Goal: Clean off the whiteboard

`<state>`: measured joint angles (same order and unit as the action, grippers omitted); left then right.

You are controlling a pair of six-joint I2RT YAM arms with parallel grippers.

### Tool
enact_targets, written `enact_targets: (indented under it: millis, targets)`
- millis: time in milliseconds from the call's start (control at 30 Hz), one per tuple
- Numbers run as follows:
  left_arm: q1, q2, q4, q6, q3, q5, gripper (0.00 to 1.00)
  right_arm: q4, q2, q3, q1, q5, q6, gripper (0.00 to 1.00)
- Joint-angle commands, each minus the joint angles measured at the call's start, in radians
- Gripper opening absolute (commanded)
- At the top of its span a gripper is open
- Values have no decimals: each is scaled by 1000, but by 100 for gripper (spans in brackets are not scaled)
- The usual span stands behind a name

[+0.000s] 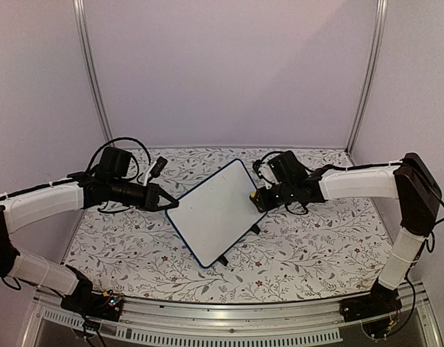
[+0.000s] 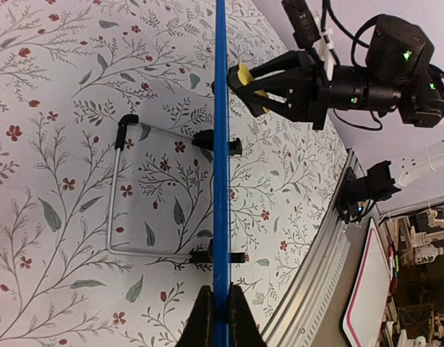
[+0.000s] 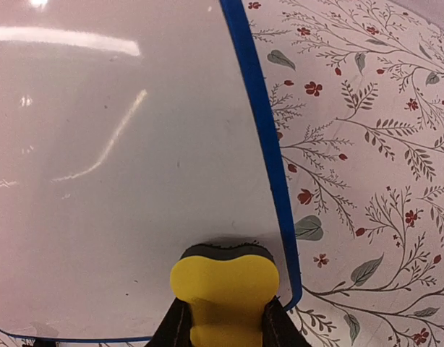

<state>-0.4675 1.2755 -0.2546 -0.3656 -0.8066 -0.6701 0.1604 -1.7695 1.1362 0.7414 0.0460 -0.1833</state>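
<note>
On floral table [image 1: 309, 238], plain whiteboard [image 1: 211, 213], yellow eraser [image 3: 223, 289]

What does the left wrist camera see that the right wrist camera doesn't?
Only the left wrist view: the whiteboard seen edge-on, the wire stand on its back, the left gripper pinching the blue frame, and the whole right gripper from outside.
Only the right wrist view: the board's white writing face, with no writing on the part shown, just glare.
Both: the blue frame, the yellow eraser held by the right gripper at the board, and the flowery tablecloth.
</note>
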Motion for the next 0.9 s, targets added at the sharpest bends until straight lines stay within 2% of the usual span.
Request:
enact_targets:
  millis: [0, 433, 700, 867]
  targets:
    - [-3, -19, 32, 27, 1, -26, 0, -11, -20, -59, -7, -31, -12, 19]
    - [-3, -12, 36, 25, -1, -28, 0, -30, 4, -197, -7, -76, -46, 19]
    - [-2, -7, 36, 26, -2, -28, 0, -23, 135, -162, 1, -105, -36, 19]
    - [-3, -6, 37, 26, -1, -26, 0, 11, 126, -86, 29, -113, -21, 19]
